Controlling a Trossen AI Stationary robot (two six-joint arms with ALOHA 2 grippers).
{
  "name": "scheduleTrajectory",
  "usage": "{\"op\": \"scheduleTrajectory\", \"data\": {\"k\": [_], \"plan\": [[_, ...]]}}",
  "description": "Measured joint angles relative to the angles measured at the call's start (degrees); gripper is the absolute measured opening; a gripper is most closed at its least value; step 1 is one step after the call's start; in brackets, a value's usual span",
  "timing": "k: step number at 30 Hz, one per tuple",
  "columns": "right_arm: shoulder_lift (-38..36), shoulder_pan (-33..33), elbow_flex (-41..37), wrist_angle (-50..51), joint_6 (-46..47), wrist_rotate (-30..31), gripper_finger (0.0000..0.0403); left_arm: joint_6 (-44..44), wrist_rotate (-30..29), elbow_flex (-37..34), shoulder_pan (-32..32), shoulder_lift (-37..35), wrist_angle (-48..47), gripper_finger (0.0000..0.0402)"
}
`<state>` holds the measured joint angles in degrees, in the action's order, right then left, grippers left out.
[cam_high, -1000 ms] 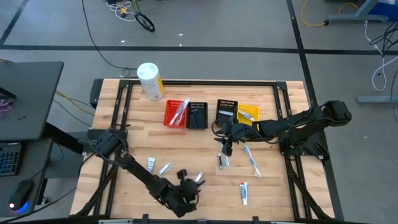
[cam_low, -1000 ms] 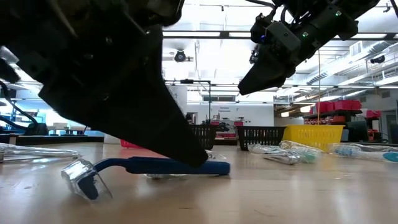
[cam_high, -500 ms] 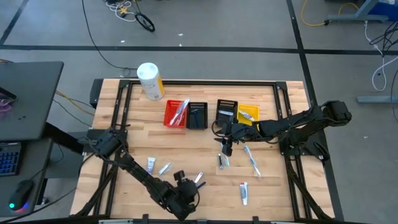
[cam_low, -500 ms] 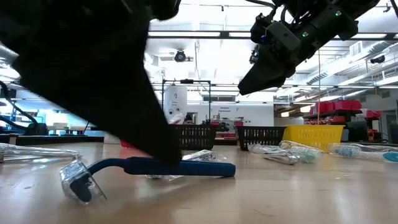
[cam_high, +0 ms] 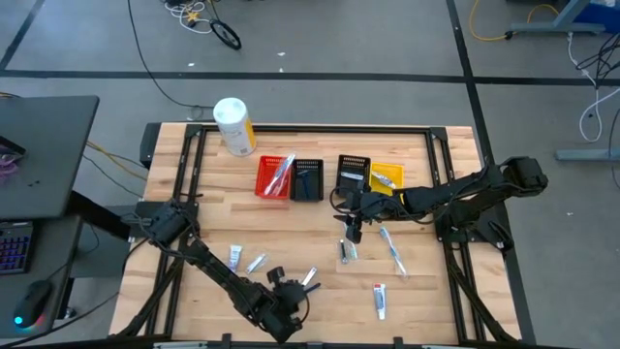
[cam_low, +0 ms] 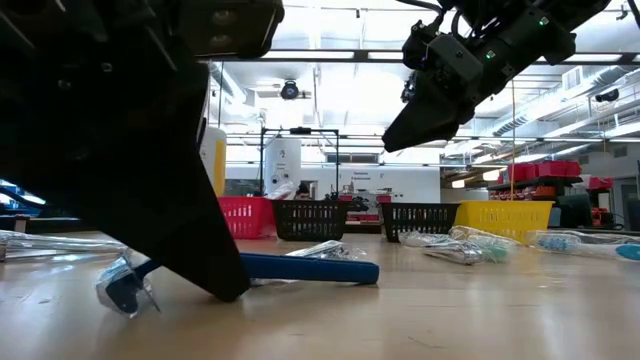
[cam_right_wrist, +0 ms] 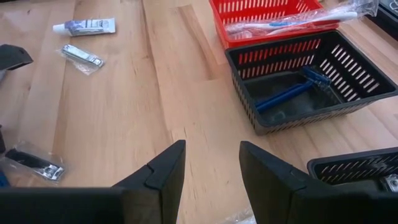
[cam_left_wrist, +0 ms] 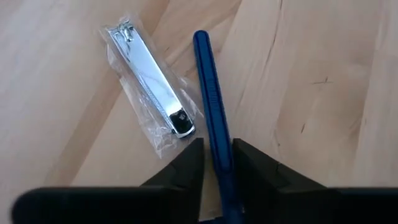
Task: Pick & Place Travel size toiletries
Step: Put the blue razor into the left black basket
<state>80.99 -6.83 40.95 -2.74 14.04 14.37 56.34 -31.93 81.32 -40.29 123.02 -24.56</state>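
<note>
The blue razor lies flat on the wooden table near its front edge, its handle between the narrowly spaced fingers of the left gripper; whether they clamp it cannot be told. One wrapped nail clipper lies just beside it. Farther back stand four bins: one red bin with toothbrushes, two black, one yellow bin. One more razor lies in a black bin. The right gripper hangs above mid-table, jaws apart, empty.

blue razor, red bin, yellow bin
</note>
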Motion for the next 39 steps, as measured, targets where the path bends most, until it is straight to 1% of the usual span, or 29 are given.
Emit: {"op": "scheduleTrajectory", "data": {"k": [2, 4, 6, 8, 10, 14, 17, 21, 25, 28, 34, 36, 39], "plan": [[0.0, 0.0, 0.0, 0.0, 0.0, 0.0, 0.0161, 0.0, 0.1, 0.0, 0.0, 0.0, 0.0, 0.0059], [0.0, 0.0, 0.0, 0.0, 0.0, 0.0, 0.0161, 0.1, 0.0, 0.4, -0.2, 0.0, -0.5, 0.0044], [0.0, 0.0, 0.0, 0.0, 0.0, 0.0, 0.0161, -0.8, -0.4, 1.1, -0.4, 0.0, -0.8, 0.0044], [0.0, 0.0, 0.0, 0.1, 0.1, 0.0, 0.0161, -3.0, -2.6, 2.4, -0.8, 0.0, -1.3, 0.0044], [0.0, 0.0, 0.0, 0.1, 1.3, -0.3, 0.0161, -4.1, -4.5, 4.4, -0.9, 0.0, -4.2, 0.0044], [0.0, 0.0, 0.0, -0.1, 3.5, -4.9, 0.0161, -2.3, -7.6, 10.0, -0.9, -0.1, -18.1, 0.0047], [0.0, 0.0, 0.0, 0.0, 3.5, -8.7, 0.0161, 3.2, -11.3, 13.4, -0.6, -0.1, -32.2, 0.0044], [0.0, -0.5, 0.0, 1.3, 3.5, -8.0, 0.0161, 12.9, -15.6, 15.5, 1.0, -0.1, -45.3, 0.0048], [0.0, -1.9, -0.3, 3.1, 4.7, -6.9, 0.0161, 22.1, -17.5, 15.6, 5.5, -0.2, -54.2, 0.0052], [0.0, -3.4, -2.3, 1.1, 5.5, -7.0, 0.0161, 22.2, -17.7, 15.6, 10.1, -0.2, -58.4, 0.0046], [0.0, -5.3, -6.1, -7.2, 7.0, -7.0, 0.0161, 14.3, -18.6, 15.6, 22.1, -0.2, -57.2, 0.0052], [0.0, -5.6, -6.6, -9.9, 8.2, -7.0, 0.0161, 10.3, -18.5, 15.6, 26.4, -0.2, -54.3, 0.0054], [0.0, -5.9, -6.9, -10.3, 10.3, -6.5, 0.0161, 2.4, -18.4, 15.6, 32.5, -0.2, -48.2, 0.005]]}}
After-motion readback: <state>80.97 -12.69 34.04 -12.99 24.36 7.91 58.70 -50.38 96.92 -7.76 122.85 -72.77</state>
